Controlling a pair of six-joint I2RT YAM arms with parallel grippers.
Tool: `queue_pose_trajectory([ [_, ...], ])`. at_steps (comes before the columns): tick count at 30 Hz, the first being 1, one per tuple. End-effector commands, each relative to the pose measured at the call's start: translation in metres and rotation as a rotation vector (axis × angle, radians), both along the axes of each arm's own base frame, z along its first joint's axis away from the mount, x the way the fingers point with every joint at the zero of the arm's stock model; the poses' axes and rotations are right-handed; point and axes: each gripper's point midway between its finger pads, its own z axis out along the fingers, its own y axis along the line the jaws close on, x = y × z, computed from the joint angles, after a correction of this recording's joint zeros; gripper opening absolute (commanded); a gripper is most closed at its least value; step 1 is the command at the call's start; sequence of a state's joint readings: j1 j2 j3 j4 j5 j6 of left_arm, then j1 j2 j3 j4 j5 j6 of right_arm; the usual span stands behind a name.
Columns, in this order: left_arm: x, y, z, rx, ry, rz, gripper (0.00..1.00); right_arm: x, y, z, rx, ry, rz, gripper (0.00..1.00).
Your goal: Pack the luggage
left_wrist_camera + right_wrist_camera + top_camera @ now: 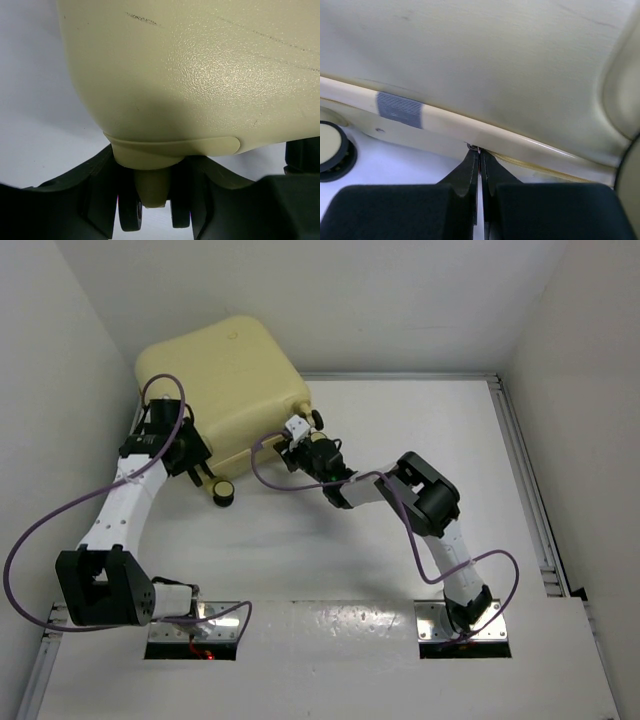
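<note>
1. Left gripper (154, 170) straddles a cream caster (152, 187) under a rounded corner of the luggage (225, 380). Its black fingers (75, 210) sit partly apart, close beside the twin black wheels. Whether they pinch the caster cannot be told.
2. Right gripper (479, 150), its tips pressed fully together, meets the shell's pale seam rim, at 3 o'clock from a grey striped patch (399, 110).
3. The luggage, a cream-yellow hard shell with rounded corners, pebbled skin and faint scuff lines, lies flat at 11 o'clock on the white table (420, 440), tucked into the wall corner.
4. Left arm (125, 500) stretches to the case's 7 o'clock corner. Right arm (430, 505) folds sharply at the elbow and reaches its 5 o'clock edge.
</note>
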State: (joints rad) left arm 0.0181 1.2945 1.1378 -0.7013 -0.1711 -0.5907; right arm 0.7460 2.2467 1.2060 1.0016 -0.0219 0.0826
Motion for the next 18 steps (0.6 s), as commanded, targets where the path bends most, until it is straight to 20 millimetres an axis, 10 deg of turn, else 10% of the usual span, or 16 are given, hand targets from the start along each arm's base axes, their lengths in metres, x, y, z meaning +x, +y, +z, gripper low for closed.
queue_pose_trajectory([
  [1, -0.016, 0.031, -0.013, 0.072, 0.106, 0.011, 0.0, 0.03, -0.039, 0.05, 0.072, -0.081, -0.15, 0.0],
  [18, -0.035, 0.119, -0.042, 0.099, 0.257, 0.172, 0.0, 0.051, -0.137, 0.03, 0.02, 0.014, -0.372, 0.0],
])
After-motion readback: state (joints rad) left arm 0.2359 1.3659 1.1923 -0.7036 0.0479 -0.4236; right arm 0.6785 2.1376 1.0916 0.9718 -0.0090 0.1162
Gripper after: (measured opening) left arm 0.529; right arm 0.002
